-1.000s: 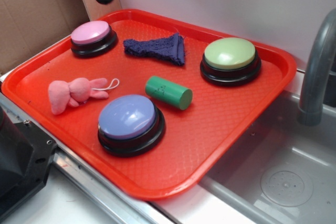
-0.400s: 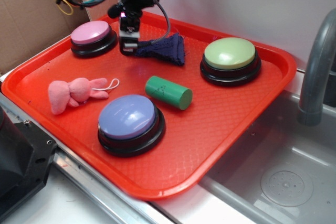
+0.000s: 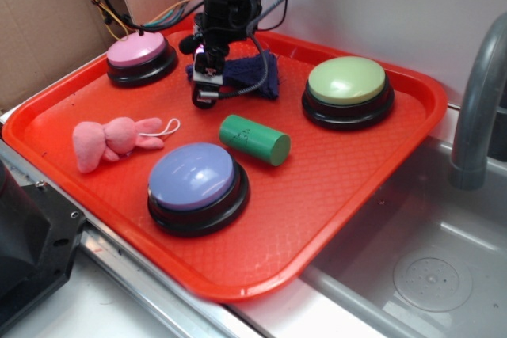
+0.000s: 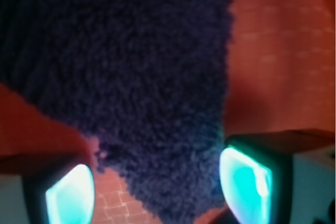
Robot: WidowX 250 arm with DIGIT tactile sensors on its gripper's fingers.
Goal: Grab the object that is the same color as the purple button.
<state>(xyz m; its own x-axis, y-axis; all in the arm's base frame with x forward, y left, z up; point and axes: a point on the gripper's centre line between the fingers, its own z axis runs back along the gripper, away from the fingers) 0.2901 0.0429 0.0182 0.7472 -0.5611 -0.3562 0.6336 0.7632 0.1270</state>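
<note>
Jaws spread over the knitted cloth, back of tray.

The gripper [image 4: 157, 182] stands open: its two fingers, each with a glossy teal-lit pad [image 4: 247, 179], sit one at either side of a narrow corner of the knitted cloth [image 4: 131, 77], with visible gaps, so nothing is clamped. The cloth is soft, fuzzy, dark purple-navy, roughly triangular (whether the pads touch its fibres I cannot tell). In the exterior view the gripper [image 3: 207, 85] hangs over the cloth's [image 3: 257, 75] left end at the rear of the red tray [image 3: 341, 195], whose floor has a fine waffle texture. Around it: pink-topped button [image 3: 140, 55] to the left, green-topped button [image 3: 347, 89] to the right, smooth green cylinder [image 3: 253, 139] lying on its side in front, pink plush toy [image 3: 111, 140], and the domed lavender purple button [image 3: 194, 184] near the front.
</note>
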